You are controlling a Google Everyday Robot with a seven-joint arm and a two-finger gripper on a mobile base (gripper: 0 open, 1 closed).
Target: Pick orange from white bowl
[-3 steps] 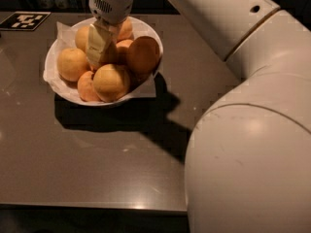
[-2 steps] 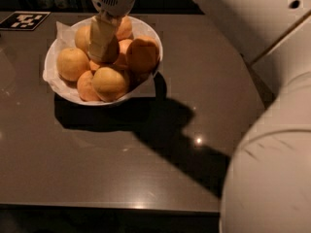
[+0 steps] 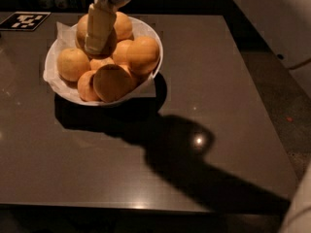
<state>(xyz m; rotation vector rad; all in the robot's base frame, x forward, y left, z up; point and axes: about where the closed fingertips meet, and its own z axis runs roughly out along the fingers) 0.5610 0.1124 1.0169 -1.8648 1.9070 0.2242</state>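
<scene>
The white bowl point(image 3: 52, 57), lined with white paper, stands at the back left of the dark table and holds several pale oranges. My gripper point(image 3: 98, 46) comes down from the top edge over the back of the pile. Its cream finger point(image 3: 99, 28) lies across the front of the top orange point(image 3: 111, 41), and the gripper is shut on that orange, which sits slightly higher than the others. The second finger is hidden behind the fruit. A deeper-orange fruit point(image 3: 143, 55) lies at the bowl's right side.
A black-and-white marker tag point(image 3: 24, 21) lies on the table point(image 3: 204, 72) behind the bowl at the far left. The table's right edge drops to a grey floor point(image 3: 286, 96). Part of my pale body point(image 3: 300, 212) shows at the bottom right.
The gripper has risen a little above the pile with the top orange in it. My arm has swung out of the right side of the view.
</scene>
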